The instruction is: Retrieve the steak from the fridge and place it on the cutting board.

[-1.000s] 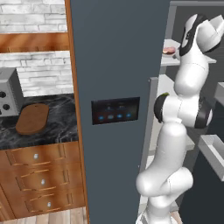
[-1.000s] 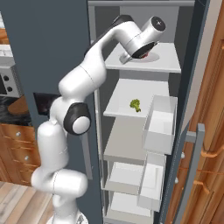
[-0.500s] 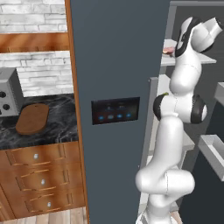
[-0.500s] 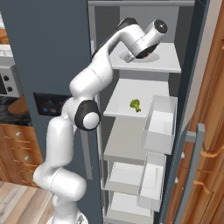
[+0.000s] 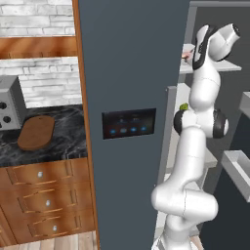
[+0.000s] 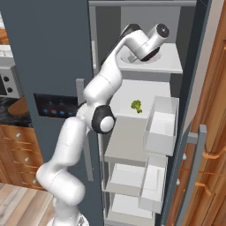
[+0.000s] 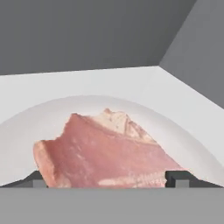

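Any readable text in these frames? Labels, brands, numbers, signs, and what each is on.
No readable text in any view.
Fridge control panel: small blue lit icons, too small to read as symbols or digits.
Microwave: round dark knobs, no legible markings.
Steak, its plate, broccoli, cutting board: no labels on them.
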Robot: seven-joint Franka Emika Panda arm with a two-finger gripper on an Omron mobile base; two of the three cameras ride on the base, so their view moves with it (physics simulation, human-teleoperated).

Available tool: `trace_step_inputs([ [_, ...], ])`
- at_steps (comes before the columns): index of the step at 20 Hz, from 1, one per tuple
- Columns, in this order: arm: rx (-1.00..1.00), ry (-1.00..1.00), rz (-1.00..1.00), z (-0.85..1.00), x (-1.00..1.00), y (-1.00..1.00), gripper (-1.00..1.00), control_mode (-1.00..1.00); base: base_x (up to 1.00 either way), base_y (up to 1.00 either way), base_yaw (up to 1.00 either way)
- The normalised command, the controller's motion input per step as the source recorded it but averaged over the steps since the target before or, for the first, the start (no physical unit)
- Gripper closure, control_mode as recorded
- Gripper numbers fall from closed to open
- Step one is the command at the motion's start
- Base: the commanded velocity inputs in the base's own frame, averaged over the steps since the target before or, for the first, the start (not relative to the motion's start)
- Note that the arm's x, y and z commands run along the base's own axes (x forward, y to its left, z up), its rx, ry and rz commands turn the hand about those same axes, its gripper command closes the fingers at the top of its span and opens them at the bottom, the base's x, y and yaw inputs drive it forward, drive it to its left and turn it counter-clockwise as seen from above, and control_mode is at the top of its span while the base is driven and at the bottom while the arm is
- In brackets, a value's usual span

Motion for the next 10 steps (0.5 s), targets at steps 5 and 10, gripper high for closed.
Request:
trace_step_inputs([
  [5,0.0,-0.01,0.02,0.0,0.14,0.0,1.0,-1.0,0.0,0.0,0.0],
  [10,-0.04,-0.19,0.08,0.28,-0.75,0.0,1.0,-1.0,0.0,0.0,0.0],
])
